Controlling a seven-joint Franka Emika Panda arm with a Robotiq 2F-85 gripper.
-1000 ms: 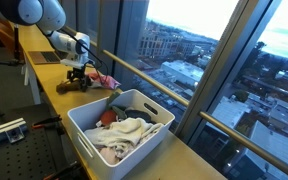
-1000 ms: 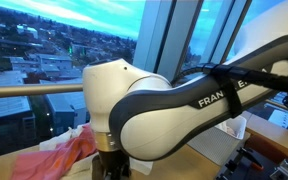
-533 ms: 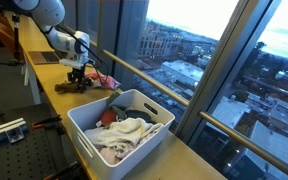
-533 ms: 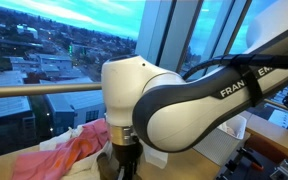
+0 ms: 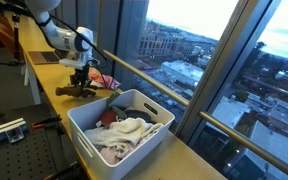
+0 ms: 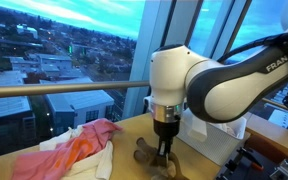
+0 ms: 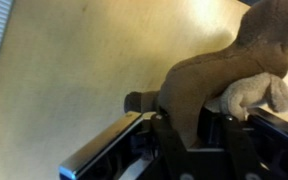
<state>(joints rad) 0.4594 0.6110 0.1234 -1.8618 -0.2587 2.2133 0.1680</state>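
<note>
A pink cloth [image 6: 79, 146] lies near a cloth-filled white bin [image 5: 82, 142].

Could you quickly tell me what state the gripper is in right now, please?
Gripper: closed, holding the brown plush toy.

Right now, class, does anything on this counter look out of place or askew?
The pink cloth lies crumpled on the counter, outside the white bin that holds other cloths. A brown soft toy is pinched in the hand. Nothing looks spilled or damaged.
</note>
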